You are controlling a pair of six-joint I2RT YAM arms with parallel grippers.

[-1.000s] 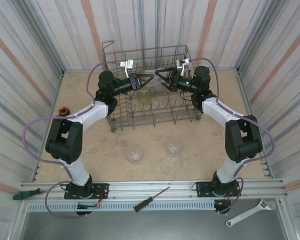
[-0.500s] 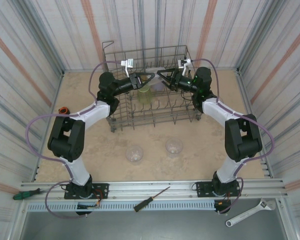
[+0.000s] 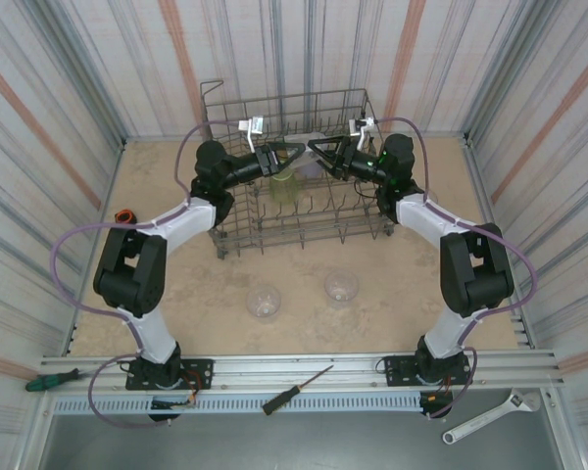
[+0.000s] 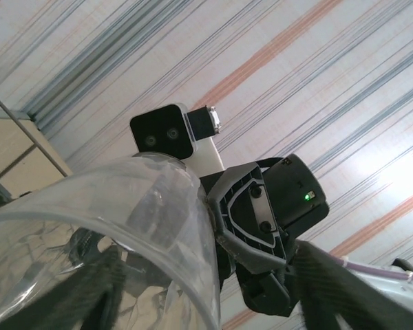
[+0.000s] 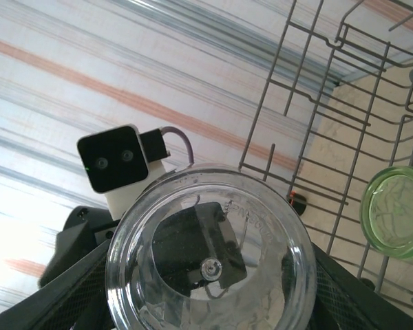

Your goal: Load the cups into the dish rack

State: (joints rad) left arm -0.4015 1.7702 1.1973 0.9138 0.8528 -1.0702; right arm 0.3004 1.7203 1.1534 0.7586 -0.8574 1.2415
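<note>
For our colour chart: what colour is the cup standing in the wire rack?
Small translucent plastic cup: yellow-green; right wrist view.

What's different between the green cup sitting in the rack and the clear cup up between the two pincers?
The green cup is tinted yellow-green; the clear cup has no colour. The green cup rests inside the dish rack, on its own; the clear cup hangs above it, on its side, gripped by the right pincer. Both are small see-through tumblers.
</note>
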